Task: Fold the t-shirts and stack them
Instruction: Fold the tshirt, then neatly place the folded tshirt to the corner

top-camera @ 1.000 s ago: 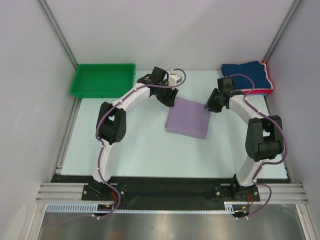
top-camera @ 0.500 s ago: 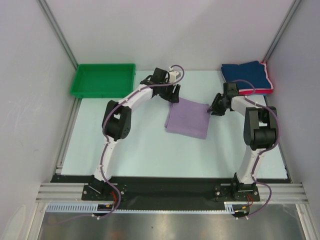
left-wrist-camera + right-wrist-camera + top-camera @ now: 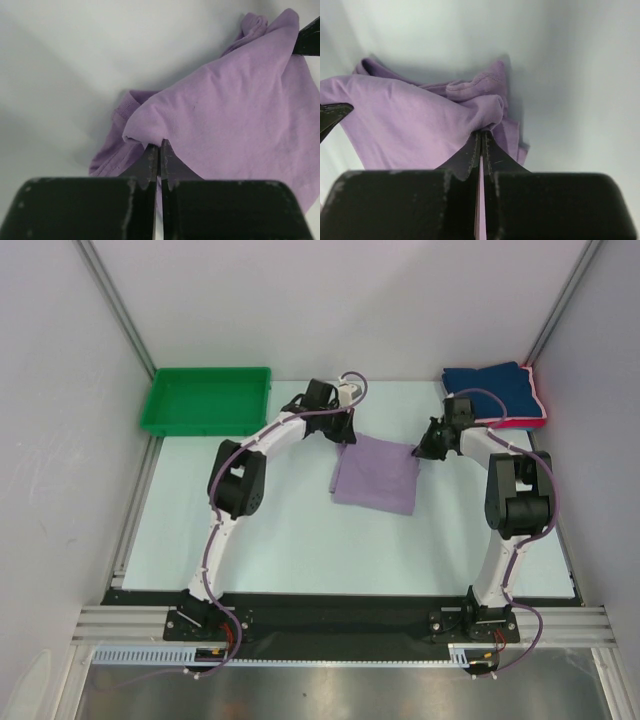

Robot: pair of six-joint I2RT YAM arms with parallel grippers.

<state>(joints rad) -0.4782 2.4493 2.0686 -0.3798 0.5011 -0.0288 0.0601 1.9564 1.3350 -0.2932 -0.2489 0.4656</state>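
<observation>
Pinches the lavender shirt (image 3: 376, 475) at its far-left corner with the left end effector (image 3: 160, 146), jaws pressed nearly together on a fold of cloth. Pinches the far-right corner likewise with the right end effector (image 3: 481, 134), jaws narrow on the hem. Holds that far edge stretched between the two, with the rest lying on the desk (image 3: 280, 530) nearer the bases. Has the navy shirt (image 3: 487, 387) atop the pink-red shirt (image 3: 525, 423) just right of and beyond the right end effector, the tray (image 3: 200, 428) well left of the left one.
</observation>
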